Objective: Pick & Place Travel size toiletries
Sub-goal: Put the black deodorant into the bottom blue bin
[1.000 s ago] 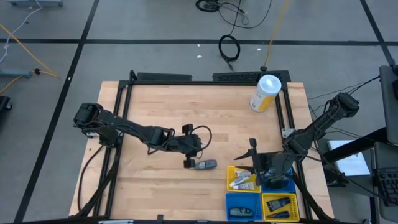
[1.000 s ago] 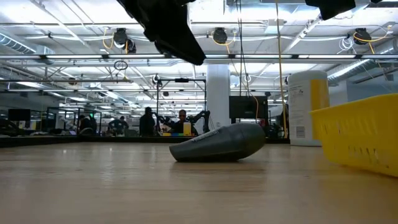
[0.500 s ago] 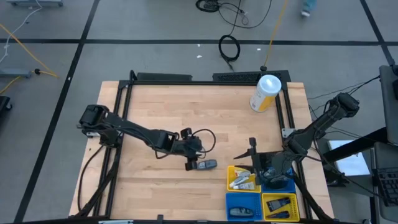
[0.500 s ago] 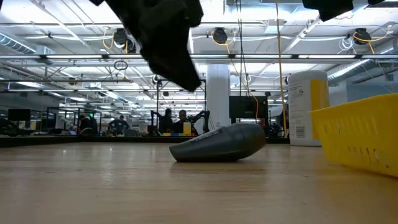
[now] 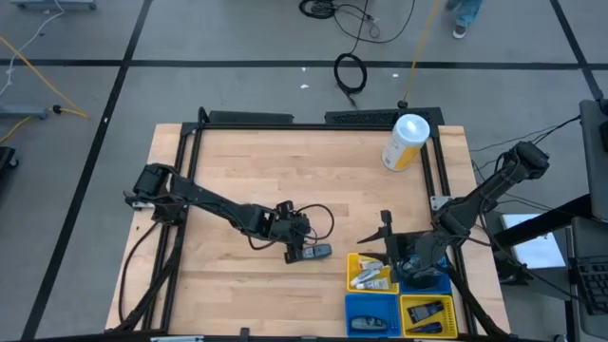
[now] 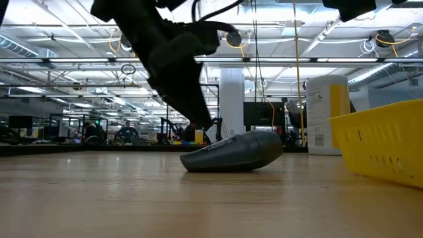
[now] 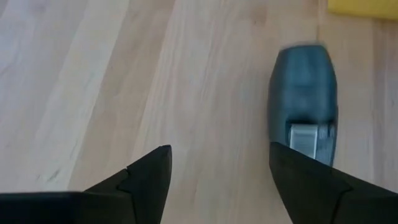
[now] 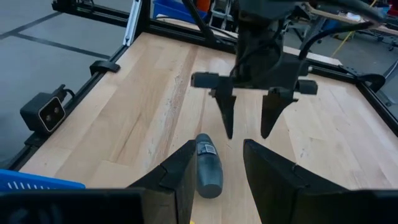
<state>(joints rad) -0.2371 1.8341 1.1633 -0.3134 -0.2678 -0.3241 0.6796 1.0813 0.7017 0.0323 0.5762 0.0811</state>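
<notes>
While spread apart, left pincer (image 7: pixel 217 180) beside dark grey toiletry piece (image 7: pixel 303 93), not astride.

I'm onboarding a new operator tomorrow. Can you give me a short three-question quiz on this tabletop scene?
1. True or false: the left end effector has its fingers closed on the dark grey oblong plastic toiletry piece.
2. Multiple choice: the tall white-and-yellow cylindrical canister stands (A) inside the yellow plastic bin, (B) near the table's far right corner, (C) under the left arm.
3. Fill in: the right end effector hovers over the ____ beside the yellow bin.

Key: 1 false, its fingers are open above the piece; 2 B; 3 blue plastic bin.
</notes>
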